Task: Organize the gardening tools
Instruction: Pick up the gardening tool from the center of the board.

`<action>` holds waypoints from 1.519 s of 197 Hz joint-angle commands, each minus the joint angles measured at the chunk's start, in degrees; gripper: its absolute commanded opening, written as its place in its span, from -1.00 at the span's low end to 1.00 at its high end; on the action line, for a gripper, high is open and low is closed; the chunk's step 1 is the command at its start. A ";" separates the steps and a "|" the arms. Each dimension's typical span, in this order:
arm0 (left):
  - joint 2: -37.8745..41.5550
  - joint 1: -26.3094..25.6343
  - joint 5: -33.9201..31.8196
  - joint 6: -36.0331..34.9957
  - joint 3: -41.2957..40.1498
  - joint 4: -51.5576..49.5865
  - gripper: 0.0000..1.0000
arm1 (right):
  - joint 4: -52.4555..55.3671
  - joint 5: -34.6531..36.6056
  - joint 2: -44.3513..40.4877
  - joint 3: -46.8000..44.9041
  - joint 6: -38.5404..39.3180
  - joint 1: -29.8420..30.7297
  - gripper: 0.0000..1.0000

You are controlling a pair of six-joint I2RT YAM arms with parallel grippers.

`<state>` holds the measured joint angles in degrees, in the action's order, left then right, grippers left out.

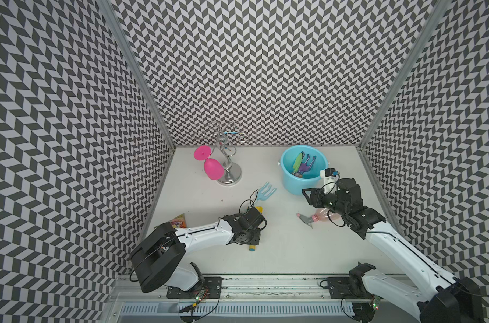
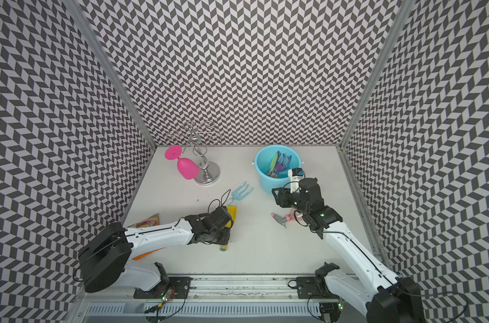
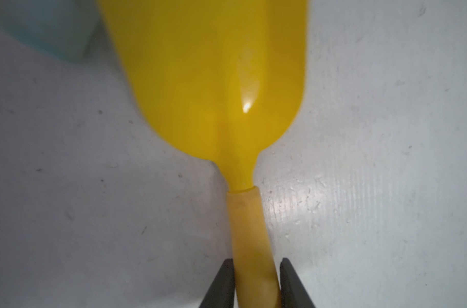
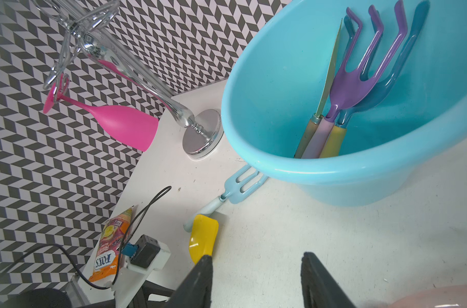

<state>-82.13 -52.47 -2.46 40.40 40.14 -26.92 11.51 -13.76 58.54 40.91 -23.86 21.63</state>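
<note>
My left gripper [image 3: 256, 269] is shut on the pale handle of the yellow scoop [image 3: 213, 80], which lies low over the white table; in a top view the left gripper [image 1: 254, 240] covers most of the handle. A pale blue fork [image 1: 265, 191] lies just beyond the scoop's blade. The green trowel [image 4: 329, 74], purple rake [image 4: 355, 85] and blue rake [image 4: 403, 61] stand in the blue bucket [image 1: 296, 184]. My right gripper [image 4: 256, 256] is open and holds nothing, hovering beside the bucket and above the pink spray bottle [image 1: 318, 217], which lies on its side.
A pink wine glass [image 1: 212, 167] hangs upside down from a silver rack [image 1: 229, 174] at the back left. An orange candy packet [image 1: 179, 222] lies by the left wall, partly under my left arm. Patterned walls close in three sides.
</note>
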 commanded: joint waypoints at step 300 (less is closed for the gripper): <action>9.20 -3.65 -1.32 -18.94 18.62 22.61 -0.85 | -19.55 -28.06 3.49 3.83 -6.50 3.29 0.15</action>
<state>-74.17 -55.11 -4.95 23.57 57.04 -8.45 -3.49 -40.01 61.41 42.33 -29.89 24.49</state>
